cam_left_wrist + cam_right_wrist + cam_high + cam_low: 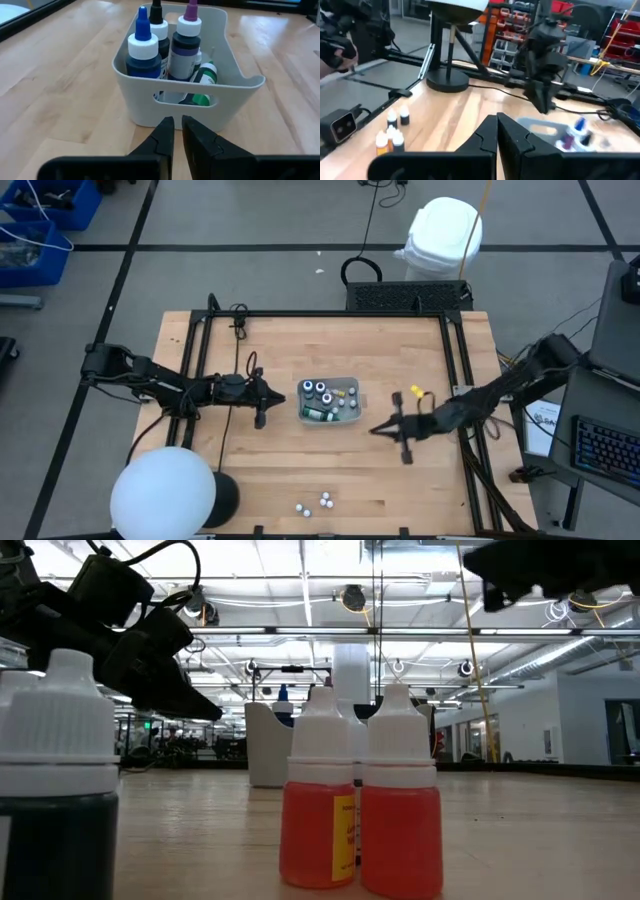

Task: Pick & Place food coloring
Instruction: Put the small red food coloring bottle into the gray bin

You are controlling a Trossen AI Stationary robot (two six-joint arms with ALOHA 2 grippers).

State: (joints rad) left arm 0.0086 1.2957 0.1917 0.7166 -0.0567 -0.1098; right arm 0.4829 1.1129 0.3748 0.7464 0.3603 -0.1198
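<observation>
The left gripper (pixel 262 397) hangs just left of the tray (pixel 352 385) at frame centre, its jaws a narrow slit, empty. The tray holds several food coloring bottles (pixel 316 390); five more (pixel 317 503) stand at lower centre of the counter (pixel 270 470). The right gripper (pixel 392 430), jaws closed and empty, hovers right of the tray.

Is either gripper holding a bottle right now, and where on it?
No. The left gripper is empty, just short of the tray; the right gripper is shut on nothing.
</observation>
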